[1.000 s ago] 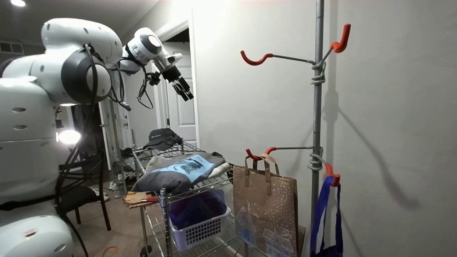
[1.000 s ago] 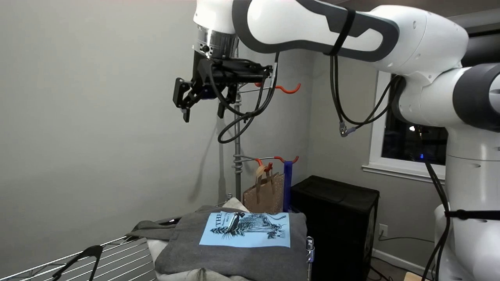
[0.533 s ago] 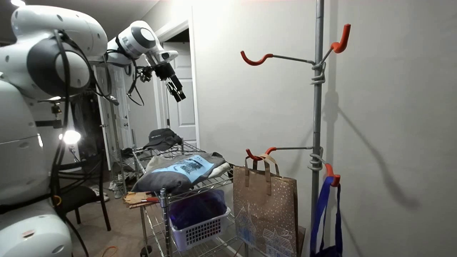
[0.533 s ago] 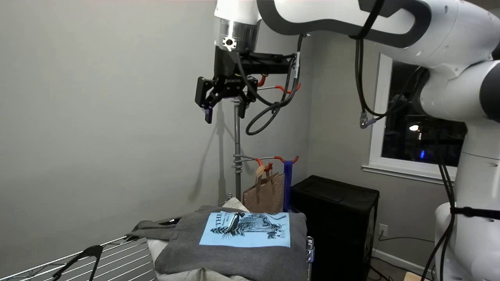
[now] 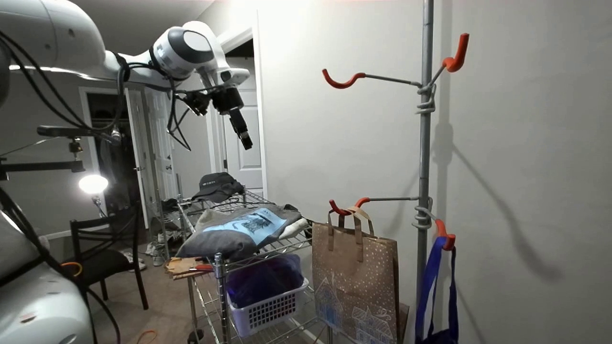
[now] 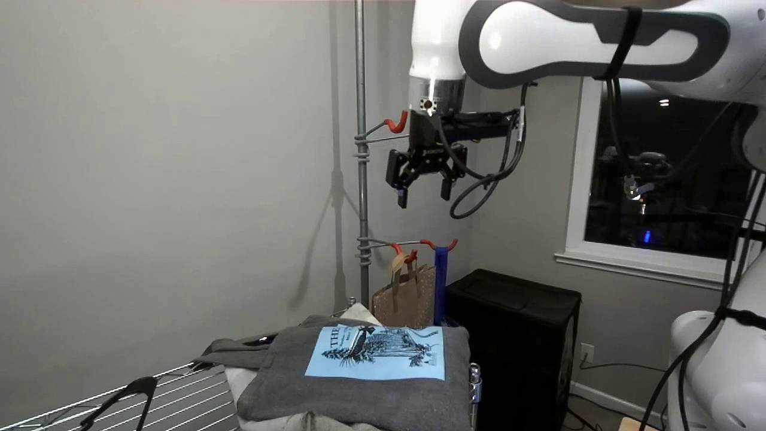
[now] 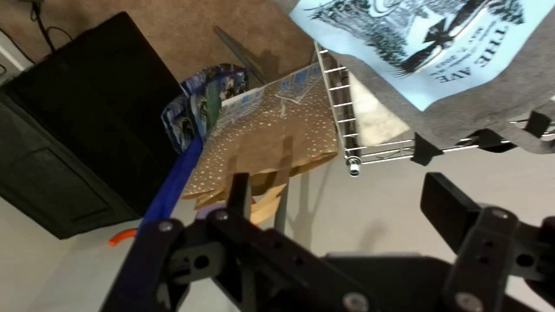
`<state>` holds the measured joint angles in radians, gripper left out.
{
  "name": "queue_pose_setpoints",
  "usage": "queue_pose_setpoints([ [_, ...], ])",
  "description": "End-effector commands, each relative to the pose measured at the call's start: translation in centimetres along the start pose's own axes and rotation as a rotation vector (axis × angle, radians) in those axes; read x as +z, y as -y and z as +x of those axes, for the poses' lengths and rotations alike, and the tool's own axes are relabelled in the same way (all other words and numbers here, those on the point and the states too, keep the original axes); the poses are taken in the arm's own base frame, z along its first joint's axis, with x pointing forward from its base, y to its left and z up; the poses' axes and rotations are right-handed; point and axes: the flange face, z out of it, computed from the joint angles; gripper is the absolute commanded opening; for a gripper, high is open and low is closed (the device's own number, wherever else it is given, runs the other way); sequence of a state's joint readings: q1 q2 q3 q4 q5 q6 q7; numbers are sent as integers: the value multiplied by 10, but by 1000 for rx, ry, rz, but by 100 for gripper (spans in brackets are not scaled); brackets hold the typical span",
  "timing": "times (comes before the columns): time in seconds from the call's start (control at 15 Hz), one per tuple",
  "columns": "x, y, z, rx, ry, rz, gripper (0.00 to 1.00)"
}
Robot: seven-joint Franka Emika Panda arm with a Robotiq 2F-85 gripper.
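Note:
My gripper hangs in the air, pointing down, with its two black fingers apart and nothing between them; it shows in both exterior views (image 5: pixel 247 142) (image 6: pixel 425 199) and the wrist view (image 7: pixel 336 190). It touches nothing. Below it, a grey cloth item with a light blue print (image 6: pixel 359 398) (image 5: pixel 248 224) lies on a wire rack (image 5: pixel 287 243). A brown paper bag with white dots (image 5: pixel 356 277) (image 7: pixel 277 134) hangs by its handles on a lower red-tipped hook (image 5: pixel 338 208). A blue bag (image 5: pixel 430 282) (image 6: pixel 441 281) hangs on another lower hook (image 5: pixel 448 239).
A grey metal pole (image 5: pixel 424 153) carries the hooks; its upper red-tipped hooks (image 5: pixel 342 85) (image 5: pixel 458 55) hold nothing. A black cap (image 5: pixel 217 185) lies at the rack's far end. A white basket (image 5: pixel 267 313) sits on a lower shelf. A black cabinet (image 6: pixel 514 347) stands near the window.
The arm has swung, carrying the gripper rightward and slightly down in the exterior view facing the window. In the exterior view with the doorway, the upper arm has shifted left. The fingers stay apart.

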<state>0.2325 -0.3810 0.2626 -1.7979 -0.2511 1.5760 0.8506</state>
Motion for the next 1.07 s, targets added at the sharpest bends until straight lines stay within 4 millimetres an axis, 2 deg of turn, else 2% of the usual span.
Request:
queue_pose_setpoints([
  [0.0,50,-69,0,57,44,-3,100],
  [0.2,106,-114,7,97,71,-10,100],
  [0.47,161,-138,25,157,84,19,100],
  [0.67,188,-138,37,208,81,79,100],
  [1.0,213,-110,60,281,0,225,100],
])
